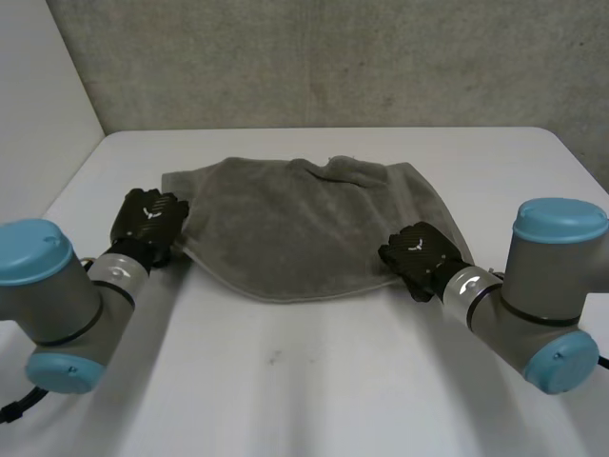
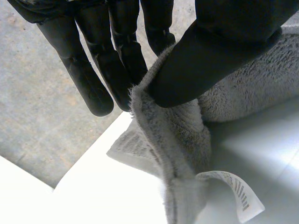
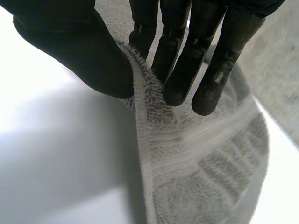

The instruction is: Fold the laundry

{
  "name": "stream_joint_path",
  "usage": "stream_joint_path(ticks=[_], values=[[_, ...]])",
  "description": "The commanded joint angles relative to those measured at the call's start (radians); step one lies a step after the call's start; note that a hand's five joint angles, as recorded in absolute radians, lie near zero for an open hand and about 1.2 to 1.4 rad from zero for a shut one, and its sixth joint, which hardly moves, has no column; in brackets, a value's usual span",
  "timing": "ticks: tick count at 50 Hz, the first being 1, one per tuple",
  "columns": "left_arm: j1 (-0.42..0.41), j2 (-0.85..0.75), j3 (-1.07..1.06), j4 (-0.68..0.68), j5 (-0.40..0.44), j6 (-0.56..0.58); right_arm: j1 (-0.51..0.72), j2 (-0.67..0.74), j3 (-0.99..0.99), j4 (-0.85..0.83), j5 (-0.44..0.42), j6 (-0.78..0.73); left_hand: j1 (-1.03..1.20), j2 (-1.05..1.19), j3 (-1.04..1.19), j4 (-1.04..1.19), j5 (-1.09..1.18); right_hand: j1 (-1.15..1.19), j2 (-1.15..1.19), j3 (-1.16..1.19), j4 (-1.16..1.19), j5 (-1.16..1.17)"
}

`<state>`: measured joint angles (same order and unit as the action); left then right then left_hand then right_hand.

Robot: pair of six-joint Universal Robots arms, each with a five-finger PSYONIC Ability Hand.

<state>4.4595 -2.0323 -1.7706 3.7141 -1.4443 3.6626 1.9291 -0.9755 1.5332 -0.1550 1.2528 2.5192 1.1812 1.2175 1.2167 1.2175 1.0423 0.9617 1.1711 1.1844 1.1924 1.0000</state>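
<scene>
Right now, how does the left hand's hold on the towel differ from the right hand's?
The left hand takes the grey towel at its left edge, the right hand at its near right edge. Beyond the left hand the cloth hangs bunched with a white label; beyond the right hand the hem runs smooth and the cloth fans out. Both pinch the edge between thumb and fingers.
</scene>
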Motion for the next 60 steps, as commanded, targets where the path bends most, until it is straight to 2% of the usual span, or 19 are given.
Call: stream_joint_path(ticks=[1,2,4,8,13,25,30,32,33,34,35,37,43,46,49,51,54,56,60], values=[[0.026,0.093,-0.065,-0.008,-0.002,0.007,-0.073,-0.04,-0.007,0.074,-0.012,0.304,0.215,0.179,0.18,0.179,0.179,0.128,-0.081,-0.094,-0.102,-0.084],[0.026,0.093,-0.066,-0.008,-0.002,0.007,-0.073,-0.04,-0.007,0.074,-0.012,0.305,0.215,0.179,0.18,0.179,0.179,0.127,-0.082,-0.095,-0.103,-0.085],[0.026,0.101,-0.073,-0.01,-0.004,0.005,-0.119,-0.041,-0.005,0.069,-0.001,0.422,0.215,0.179,0.18,0.179,0.179,-0.136,-0.345,-0.359,-0.367,-0.349],[0.026,0.109,-0.078,-0.011,-0.004,0.004,-0.151,-0.038,-0.001,0.06,-0.001,0.49,0.215,0.179,0.18,0.179,0.179,-0.166,-0.376,-0.389,-0.397,-0.379],[0.024,0.118,-0.078,-0.01,-0.005,0.001,-0.165,-0.04,0.018,0.044,0.0,0.501,0.215,0.179,0.18,0.179,0.179,-0.371,-0.581,-0.594,-0.602,-0.584],[0.026,0.121,-0.076,-0.01,-0.005,-0.015,-0.165,-0.034,0.038,0.037,0.002,0.489,0.215,0.179,0.18,0.179,0.179,-0.428,-0.637,-0.65,-0.658,-0.64],[0.034,0.121,-0.073,-0.01,-0.007,-0.035,-0.176,-0.029,0.039,0.037,0.004,0.44,0.215,0.179,0.18,0.179,0.179,-0.334,-0.543,-0.556,-0.564,-0.546],[0.04,0.121,-0.072,-0.01,-0.005,-0.042,-0.188,-0.023,0.039,0.035,0.008,0.388,0.215,0.179,0.18,0.179,0.179,-0.086,-0.295,-0.308,-0.316,-0.298],[0.04,0.121,-0.072,-0.01,-0.005,-0.042,-0.188,-0.023,0.039,0.035,0.008,0.388,0.215,0.179,0.18,0.179,0.179,-0.084,-0.293,-0.307,-0.315,-0.297],[0.041,0.121,-0.072,-0.01,-0.005,-0.042,-0.197,-0.023,0.041,0.034,0.011,0.365,0.215,0.179,0.18,0.179,0.179,0.105,-0.104,-0.118,-0.126,-0.108],[0.041,0.121,-0.072,-0.01,-0.005,-0.042,-0.197,-0.023,0.041,0.034,0.011,0.365,0.215,0.179,0.18,0.179,0.179,0.107,-0.103,-0.116,-0.124,-0.106],[0.041,0.121,-0.073,-0.011,-0.005,-0.041,-0.217,-0.026,0.039,0.02,0.019,0.337,0.215,0.179,0.18,0.179,0.179,0.434,0.224,0.211,0.203,0.221],[0.035,0.121,-0.079,-0.026,-0.004,-0.035,-0.222,-0.046,0.039,0.003,0.02,0.326,0.215,0.179,0.18,0.179,0.179,0.435,0.225,0.212,0.204,0.222],[0.026,0.127,-0.082,-0.097,-0.004,-0.022,-0.223,-0.092,0.038,0.02,0.01,0.293,0.215,0.179,0.18,0.179,0.179,0.435,0.225,0.212,0.204,0.222],[0.02,0.182,-0.09,-0.249,-0.002,0.004,-0.211,-0.16,0.039,0.092,0.007,0.184,0.215,0.179,0.18,0.179,0.179,0.435,0.225,0.212,0.204,0.222],[0.023,0.259,-0.101,-0.459,-0.004,0.074,-0.211,-0.21,0.041,0.266,0.01,0.011,0.215,0.179,0.18,0.179,0.179,0.435,0.225,0.212,0.204,0.222],[0.029,0.291,-0.11,-0.583,-0.007,0.117,-0.211,-0.235,0.044,0.384,0.017,-0.092,0.215,0.179,0.18,0.179,0.179,0.435,0.225,0.212,0.204,0.222],[0.038,0.351,-0.134,-0.823,-0.005,0.198,-0.216,-0.281,0.077,0.646,0.04,-0.3,0.215,0.179,0.18,0.179,0.179,0.435,0.225,0.212,0.204,0.222],[0.05,0.422,-0.156,-0.939,0.001,0.255,-0.22,-0.31,0.137,0.847,0.086,-0.47,0.215,0.179,0.18,0.179,0.179,0.435,0.225,0.212,0.204,0.222]])
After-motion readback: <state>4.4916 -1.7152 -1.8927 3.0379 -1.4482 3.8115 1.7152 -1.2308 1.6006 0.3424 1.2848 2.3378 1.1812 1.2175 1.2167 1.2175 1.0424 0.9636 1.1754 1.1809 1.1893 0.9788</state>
